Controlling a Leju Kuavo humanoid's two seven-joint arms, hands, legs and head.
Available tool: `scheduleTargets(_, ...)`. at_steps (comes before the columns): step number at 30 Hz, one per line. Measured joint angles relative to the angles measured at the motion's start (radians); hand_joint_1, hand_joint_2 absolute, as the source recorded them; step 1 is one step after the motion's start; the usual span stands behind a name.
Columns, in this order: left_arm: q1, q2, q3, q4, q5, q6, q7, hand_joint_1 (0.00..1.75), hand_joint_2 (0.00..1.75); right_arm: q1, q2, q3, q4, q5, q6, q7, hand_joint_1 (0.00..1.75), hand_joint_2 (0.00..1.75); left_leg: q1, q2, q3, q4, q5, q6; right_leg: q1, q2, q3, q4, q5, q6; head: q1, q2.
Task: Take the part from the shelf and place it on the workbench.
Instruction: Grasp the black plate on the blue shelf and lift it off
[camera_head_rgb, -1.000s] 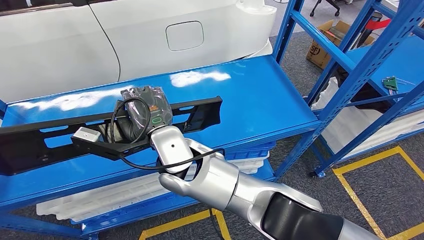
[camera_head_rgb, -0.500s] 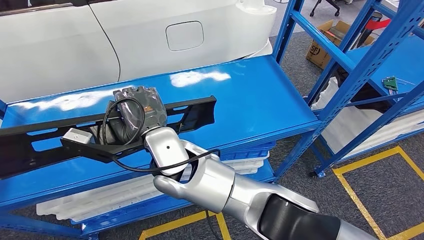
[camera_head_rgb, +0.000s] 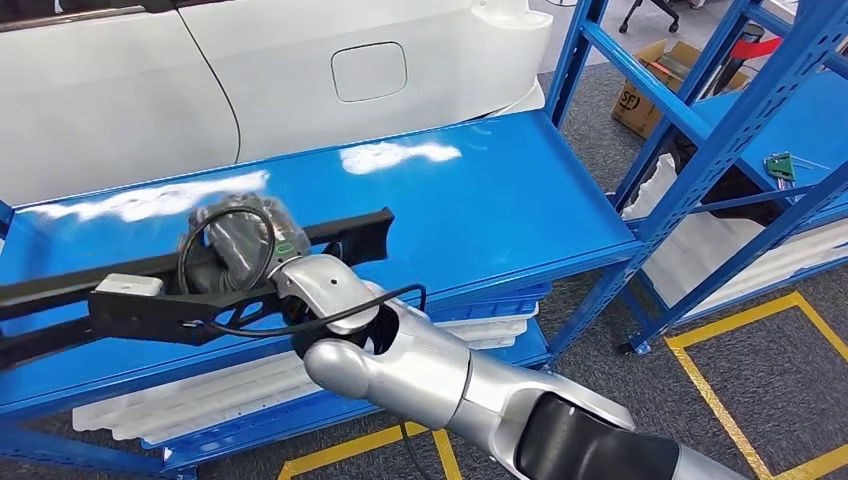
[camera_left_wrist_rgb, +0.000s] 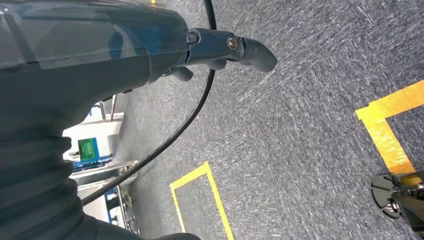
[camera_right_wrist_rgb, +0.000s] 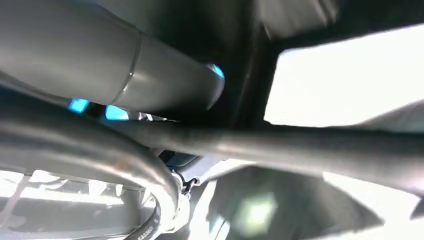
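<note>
Black part (camera_head_rgb: 200, 290) has slid leftward along the shelf (camera_head_rgb: 500, 200) in my right hand's (camera_head_rgb: 235, 250) grip. It's coming off. Left hand (camera_left_wrist_rgb: 220, 50) hangs, curled, holding nothing.

- left hand (camera_left_wrist_rgb: 227, 50) hangs above grey carpet floor (camera_left_wrist_rgb: 310, 125), fingers curled in, holding nothing;
- black cable (camera_left_wrist_rgb: 172, 135) crosses; yellow floor tape (camera_left_wrist_rgb: 212, 192)

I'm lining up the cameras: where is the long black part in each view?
Head view: black part lies across the blue shelf, held by the right hand.
Left wrist view: not in it.
Right wrist view: blurred dark bars close up, probably the part.
Shared landmark: yellow floor tape.
</note>
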Motion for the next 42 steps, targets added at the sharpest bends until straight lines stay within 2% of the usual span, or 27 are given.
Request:
scheduleTargets(2, 0.000, 0.000, 0.003, 0.000, 0.003, 0.000, 0.000, 0.00, 1.75, 0.017, -0.002, -0.024, -0.043, -0.169, 0.096, -0.049, 1.75, 0.00, 0.000, 0.000, 0.000, 0.000, 0.000, 0.000, 0.000, 0.000, 0.000, 0.000, 0.000, 0.000, 0.000, 0.000)
scheduleTargets(5, 0.000, 0.001, 0.006, 0.000, 0.007, 0.000, 0.000, 0.00, 1.75, 0.033, -0.016, -0.043, -0.114, -0.353, 0.193, -0.084, 1.75, 0.00, 0.000, 0.000, 0.000, 0.000, 0.000, 0.000, 0.000, 0.000, 0.000, 0.000, 0.000, 0.000, 0.000, 0.000)
scheduleTargets(9, 0.000, 0.001, 0.013, 0.000, 0.011, 0.002, 0.000, 0.00, 1.75, 0.066, -0.049, -0.042, -0.199, -0.527, 0.268, -0.114, 1.75, 0.00, 0.000, 0.000, 0.000, 0.000, 0.000, 0.000, 0.000, 0.000, 0.000, 0.000, 0.000, 0.000, 0.000, 0.000)
scheduleTargets(12, 0.000, 0.001, 0.018, 0.000, 0.015, 0.004, 0.000, 0.00, 1.75, 0.096, -0.079, -0.039, -0.262, -0.608, 0.298, -0.132, 1.75, 0.00, 0.000, 0.000, 0.000, 0.000, 0.000, 0.000, 0.000, 0.000, 0.000, 0.000, 0.000, 0.000, 0.000, 0.000)
scheduleTargets(25, 0.000, 0.001, 0.020, 0.000, 0.016, 0.010, 0.000, 0.00, 1.75, 0.125, -0.166, -0.023, -0.435, -0.606, 0.257, -0.134, 1.75, 0.00, 0.000, 0.000, 0.000, 0.000, 0.000, 0.000, 0.000, 0.000, 0.000, 0.000, 0.000, 0.000, 0.000, 0.000)
scheduleTargets(34, 0.000, 0.001, 0.036, 0.000, 0.040, 0.029, 0.000, 0.00, 1.75, 0.136, -0.201, -0.008, -0.489, -0.597, 0.235, -0.132, 1.75, 0.00, -0.003, 0.000, 0.000, 0.003, -0.001, 0.001, -0.003, 0.000, 0.000, -0.001, 0.001, 0.001, 0.000, 0.000)
scheduleTargets(40, 0.000, 0.000, 0.048, 0.000, 0.048, 0.061, 0.000, 0.00, 1.75, 0.151, -0.216, 0.010, -0.504, -0.586, 0.221, -0.136, 1.75, 0.00, -0.006, 0.000, 0.000, 0.002, 0.001, 0.009, -0.007, 0.000, 0.001, -0.003, 0.005, 0.008, 0.000, 0.000)
scheduleTargets(42, 0.000, -0.001, 0.050, 0.000, 0.049, 0.068, 0.000, 0.00, 1.75, 0.156, -0.223, 0.015, -0.514, -0.587, 0.217, -0.139, 1.75, 0.00, 0.002, 0.003, 0.004, -0.008, 0.010, 0.016, -0.006, 0.000, -0.008, 0.016, -0.012, 0.015, 0.001, 0.000)
